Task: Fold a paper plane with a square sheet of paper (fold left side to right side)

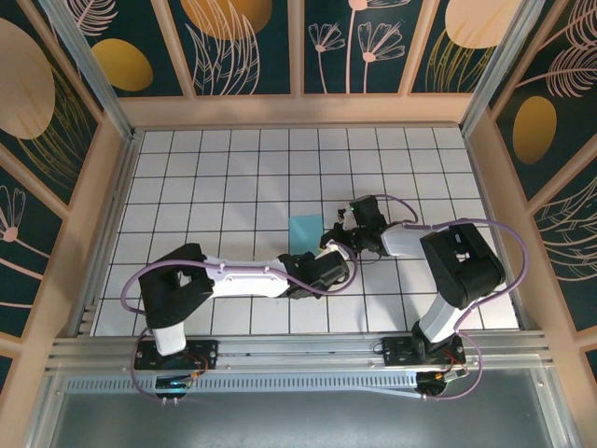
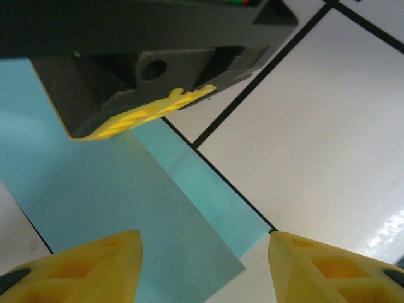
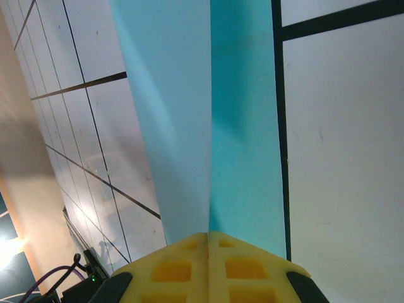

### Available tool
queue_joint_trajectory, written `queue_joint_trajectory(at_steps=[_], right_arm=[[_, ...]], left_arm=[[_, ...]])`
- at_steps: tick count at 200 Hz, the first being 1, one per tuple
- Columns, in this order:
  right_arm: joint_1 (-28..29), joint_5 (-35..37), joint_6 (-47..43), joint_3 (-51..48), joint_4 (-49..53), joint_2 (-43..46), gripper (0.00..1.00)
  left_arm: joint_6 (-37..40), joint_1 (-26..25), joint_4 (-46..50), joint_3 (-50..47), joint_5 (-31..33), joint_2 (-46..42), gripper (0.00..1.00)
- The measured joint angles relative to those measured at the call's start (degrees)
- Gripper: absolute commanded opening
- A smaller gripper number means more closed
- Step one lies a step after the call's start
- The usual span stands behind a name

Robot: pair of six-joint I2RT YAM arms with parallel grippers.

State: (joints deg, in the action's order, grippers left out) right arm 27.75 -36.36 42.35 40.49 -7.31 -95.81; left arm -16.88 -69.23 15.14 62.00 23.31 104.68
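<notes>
Teal-blue, thin and matte: the square sheet of paper (image 1: 303, 230) sits near the middle of the white gridded desk (image 1: 215, 168), part flat and part lifted. In the right wrist view there are two layers, a paler flap on the left and a deeper teal strip on the right. They meet along a line running straight away from the right end effector (image 3: 208, 252), whose yellow fingers are pressed together with the paper caught between them. From above, that end effector (image 1: 343, 229) touches the sheet's right edge, so the sheet lies to its left. The left end effector (image 2: 202, 265) has its fingers spread wide and holds nothing; it straddles the sheet's near corner, with the paper just beyond it. The right arm is nearer and in contact. Judgement: the fold is under way. The next move turns on the left end effector closing on the paper's near corner as the right one lets go. Whether the edges line up cannot be told.
</notes>
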Motion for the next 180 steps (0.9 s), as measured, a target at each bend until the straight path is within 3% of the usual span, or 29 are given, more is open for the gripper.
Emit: queue_joint_trajectory(at_steps=[33, 145, 180], right_arm=[[0.00, 0.00, 0.00, 0.00, 0.00, 0.00, 0.00], [0.00, 0.02, -0.02, 0.00, 0.00, 0.00, 0.00], [-0.02, 0.24, -0.11, 0.00, 0.26, 0.35, 0.12]], left_arm=[[0.20, -0.02, 0.11, 0.04, 1.46, 0.44, 0.44], [-0.39, -0.02, 0.00, 0.04, 1.18, 0.37, 0.00], [-1.36, 0.00, -0.55, -0.52, 0.96, -0.50, 0.00]])
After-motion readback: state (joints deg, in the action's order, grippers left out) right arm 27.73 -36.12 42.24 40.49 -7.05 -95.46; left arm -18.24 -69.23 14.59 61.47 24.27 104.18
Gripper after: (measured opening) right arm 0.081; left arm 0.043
